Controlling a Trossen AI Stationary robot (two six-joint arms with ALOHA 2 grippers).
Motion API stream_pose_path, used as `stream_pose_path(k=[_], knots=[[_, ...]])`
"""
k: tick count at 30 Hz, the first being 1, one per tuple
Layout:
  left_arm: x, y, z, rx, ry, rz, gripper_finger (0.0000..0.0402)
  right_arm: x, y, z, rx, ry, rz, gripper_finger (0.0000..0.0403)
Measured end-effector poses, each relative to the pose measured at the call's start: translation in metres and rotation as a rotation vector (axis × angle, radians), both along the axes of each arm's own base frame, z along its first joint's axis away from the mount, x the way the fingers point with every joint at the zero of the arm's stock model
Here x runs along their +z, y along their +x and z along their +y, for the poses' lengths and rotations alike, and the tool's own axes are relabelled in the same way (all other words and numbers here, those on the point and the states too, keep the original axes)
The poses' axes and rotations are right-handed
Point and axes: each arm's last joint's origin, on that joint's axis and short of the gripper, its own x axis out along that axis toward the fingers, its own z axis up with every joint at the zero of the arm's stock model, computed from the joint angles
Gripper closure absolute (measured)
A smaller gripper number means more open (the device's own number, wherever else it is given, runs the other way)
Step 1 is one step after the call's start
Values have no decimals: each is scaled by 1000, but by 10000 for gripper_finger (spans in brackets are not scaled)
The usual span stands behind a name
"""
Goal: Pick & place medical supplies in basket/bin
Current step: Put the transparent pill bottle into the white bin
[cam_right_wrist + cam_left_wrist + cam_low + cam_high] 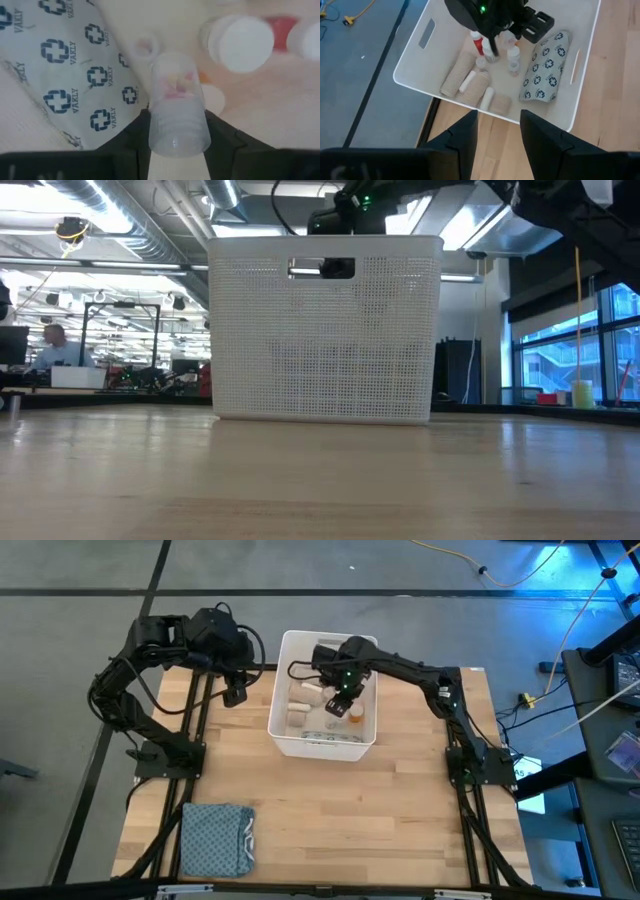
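Reaching from above, the right gripper (343, 700) is seen inside the white bin (283, 725), the left gripper (236, 692) just beside it. At table height, the bin's slot handle (321, 268) is shown. Past the left gripper's parted fingers (465, 137), bandage rolls (462, 82) are visible inside the bin. A clear vial (176, 107) is clamped between the right gripper's fingers above a printed packet (65, 60).

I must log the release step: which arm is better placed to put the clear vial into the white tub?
The right. Its hand holds the clear vial above the tub; the left hand waits open outside it.
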Motion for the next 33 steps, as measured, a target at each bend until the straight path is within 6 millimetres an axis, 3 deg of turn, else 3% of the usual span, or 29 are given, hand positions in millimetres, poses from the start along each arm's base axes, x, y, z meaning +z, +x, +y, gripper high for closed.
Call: stream_pose_path(k=[12,23,33], knots=[[0,0,0,0,1,0,260,-42,-10,4,-94,120,161,271],[0,0,0,-1,1,0,261,-24,-6,-3,-108,73,87,268],[0,0,0,-1,1,-1,261,-32,-16,-22,-179,59,126,268]])
